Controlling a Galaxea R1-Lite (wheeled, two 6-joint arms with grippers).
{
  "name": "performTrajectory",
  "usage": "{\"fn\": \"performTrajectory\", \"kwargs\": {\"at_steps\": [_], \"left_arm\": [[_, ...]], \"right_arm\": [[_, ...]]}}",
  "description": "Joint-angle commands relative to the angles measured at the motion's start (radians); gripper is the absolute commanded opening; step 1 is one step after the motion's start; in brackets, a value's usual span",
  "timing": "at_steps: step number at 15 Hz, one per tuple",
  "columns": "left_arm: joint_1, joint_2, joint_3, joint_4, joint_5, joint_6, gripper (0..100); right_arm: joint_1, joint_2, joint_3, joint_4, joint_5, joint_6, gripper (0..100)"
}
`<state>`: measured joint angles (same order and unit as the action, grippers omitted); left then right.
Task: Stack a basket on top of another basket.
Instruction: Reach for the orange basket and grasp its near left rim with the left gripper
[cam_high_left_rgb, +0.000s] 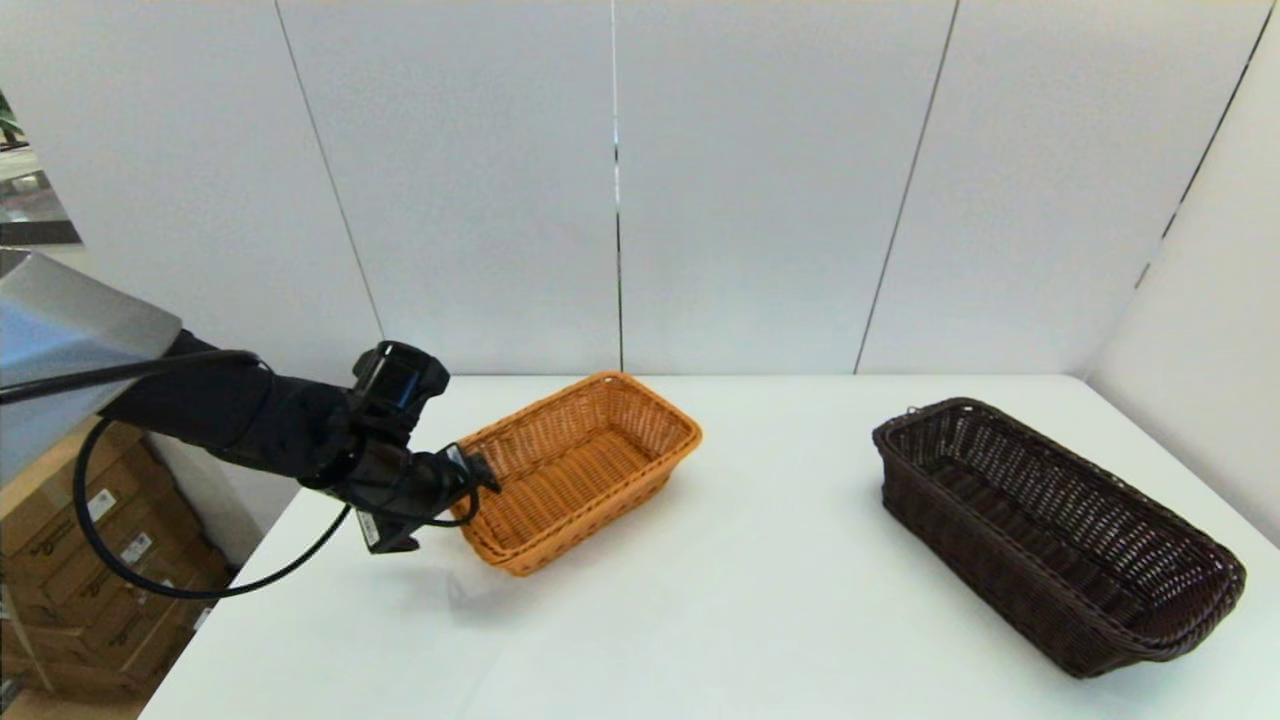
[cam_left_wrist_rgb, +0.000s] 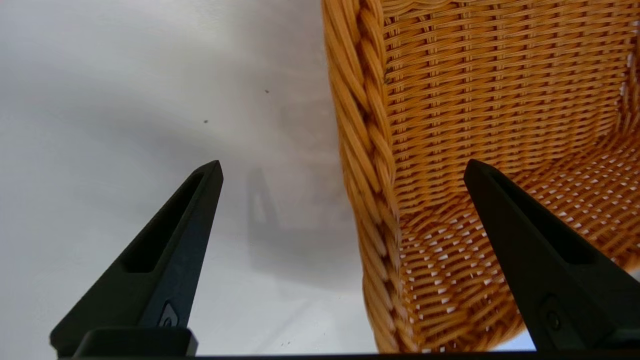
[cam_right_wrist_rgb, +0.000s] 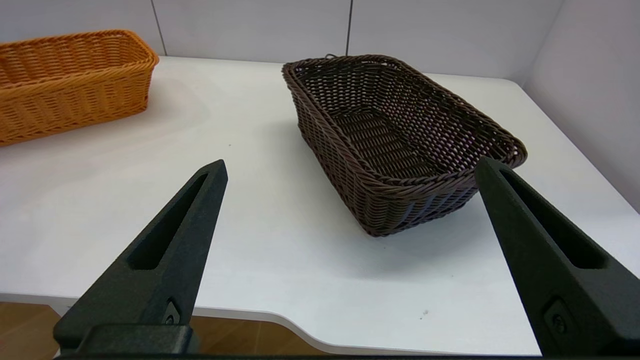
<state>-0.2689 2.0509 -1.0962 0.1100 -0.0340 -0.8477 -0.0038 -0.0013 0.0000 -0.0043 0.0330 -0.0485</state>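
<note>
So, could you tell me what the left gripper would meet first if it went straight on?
Probably the orange-tan basket: the open left gripper straddles its braided rim, one finger inside, one outside.

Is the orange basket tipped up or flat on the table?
Flat. The orange basket rests level, its end nearest the open left gripper down too, with a shadow on the table beside it. One finger is inside its rim.

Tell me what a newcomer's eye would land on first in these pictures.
First, the orange-tan basket on the left part of the white table, with the left gripper at its near-left end, open fingers straddling the braided rim. Next, the dark brown basket, standing apart on the right, untouched. The right gripper is open, off the table's near edge, facing the dark basket.
</note>
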Motion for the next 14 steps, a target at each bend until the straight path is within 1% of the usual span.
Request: {"fn": "performTrajectory", "kwargs": {"at_steps": [1, 14], "left_arm": [[-0.019, 0.058, -0.039, 0.000, 0.000, -0.016, 100], [-0.019, 0.129, -0.060, 0.000, 0.000, -0.062, 100]], "right_arm": [[-0.001, 0.001, 0.000, 0.000, 0.001, -0.001, 100], [-0.001, 0.001, 0.000, 0.000, 0.001, -0.001, 100]]}}
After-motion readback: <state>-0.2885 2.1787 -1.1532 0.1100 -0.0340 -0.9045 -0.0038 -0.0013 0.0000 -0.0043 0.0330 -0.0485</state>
